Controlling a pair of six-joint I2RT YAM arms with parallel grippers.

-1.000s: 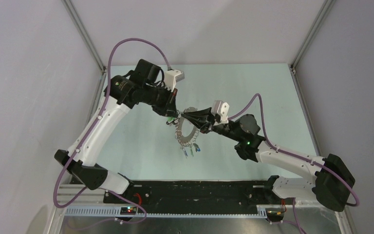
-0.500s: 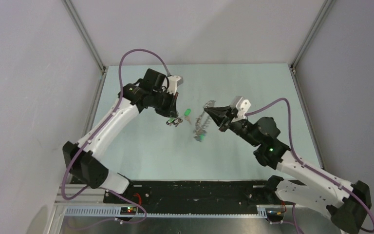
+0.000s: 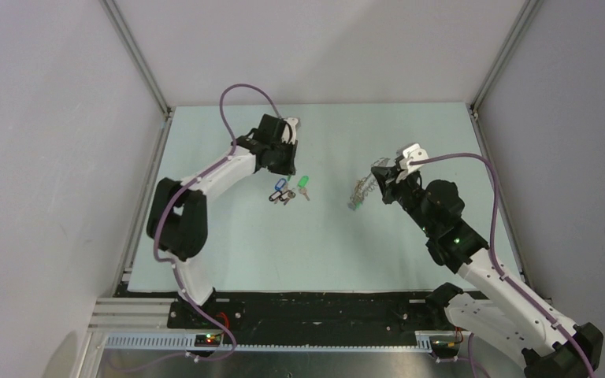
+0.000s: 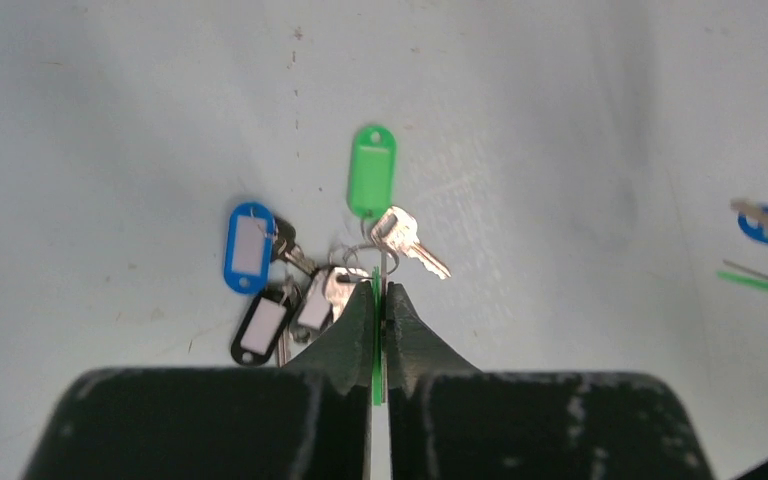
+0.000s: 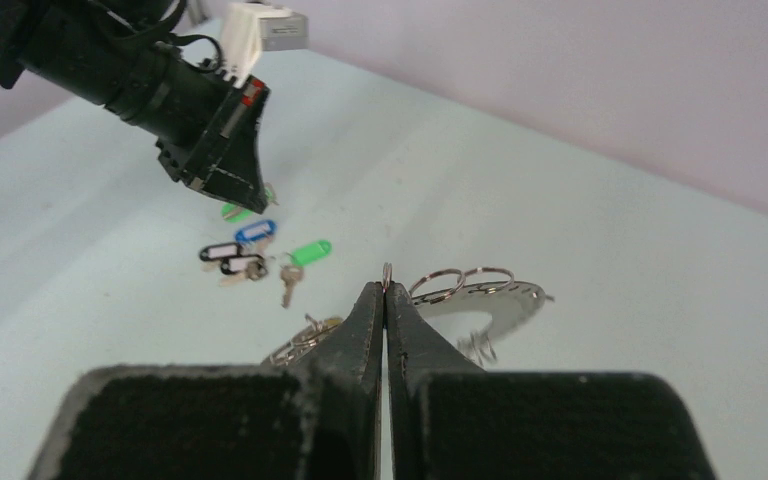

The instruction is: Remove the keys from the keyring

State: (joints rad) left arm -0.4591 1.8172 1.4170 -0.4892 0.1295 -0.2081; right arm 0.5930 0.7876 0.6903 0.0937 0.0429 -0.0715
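The right pincer [image 5: 386, 290] is closed tight on the keyring [image 5: 510, 300], holding it up well right of the loose keys [image 4: 395, 232] on the surface [image 4: 580, 120], probably so the left pincer [image 4: 378, 287], closed on a green tag [image 4: 376, 350] just above those keys, can drop it there.

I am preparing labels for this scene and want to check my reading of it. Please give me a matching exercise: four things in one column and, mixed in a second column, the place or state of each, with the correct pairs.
Column A
1. keyring
2. left fingers
3. black-tagged key
4. loose green-tagged key

Column B
a. on the table, farthest from the left fingers in the left wrist view
b. held by the right fingers
c. shut on a thin green tag
d. on the table, close beside the tip of the left fingers, next to the blue tag

Pairs: 1-b; 2-c; 3-d; 4-a
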